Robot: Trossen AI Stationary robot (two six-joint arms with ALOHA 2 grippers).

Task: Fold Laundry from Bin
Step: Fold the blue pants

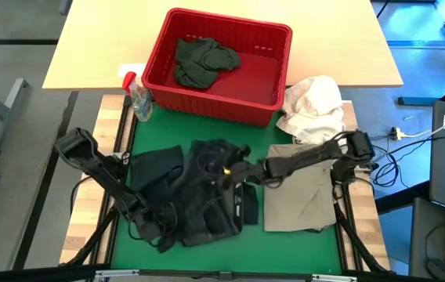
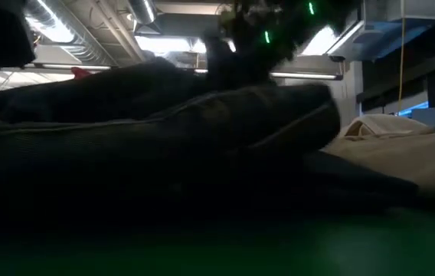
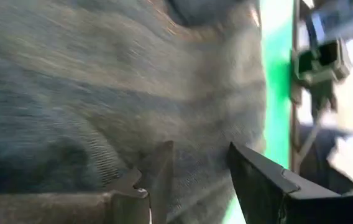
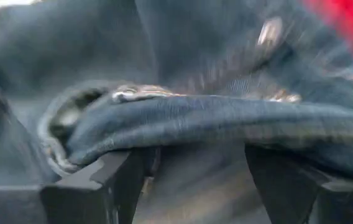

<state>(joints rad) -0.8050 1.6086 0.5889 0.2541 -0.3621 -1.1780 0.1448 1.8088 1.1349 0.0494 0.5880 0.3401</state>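
Note:
A dark, jeans-like garment [image 1: 199, 196] lies crumpled on the middle of the green mat [image 1: 285, 251]. It also fills the foreground of the low view as a dark garment [image 2: 164, 138]. My left gripper [image 1: 162, 237] is open at its near left part, with dark cloth [image 3: 133, 93] ahead of the fingers. My right gripper [image 1: 228, 174] is open over its far right part, just before a thick folded edge [image 4: 226, 118] with metal studs. A khaki garment [image 1: 301, 196] lies flat on the mat's right. The red bin [image 1: 230, 22] at the back holds a dark olive garment [image 1: 203, 61]. My left gripper's fingers [image 3: 257, 174] slant down at the dark garment's near left part, and cloth shows in the gap between them. I cannot tell whether they touch it. My right gripper's fingers [image 4: 102, 180] stand on either side of the cloth just under the studded fold. I cannot tell whether they touch it.
A white cloth bundle [image 1: 315, 106] lies right of the bin, partly on the mat's far right corner. A small clear spray bottle [image 1: 138, 95] with a red top stands left of the bin. Cables [image 1: 407, 133] trail off the table's right side.

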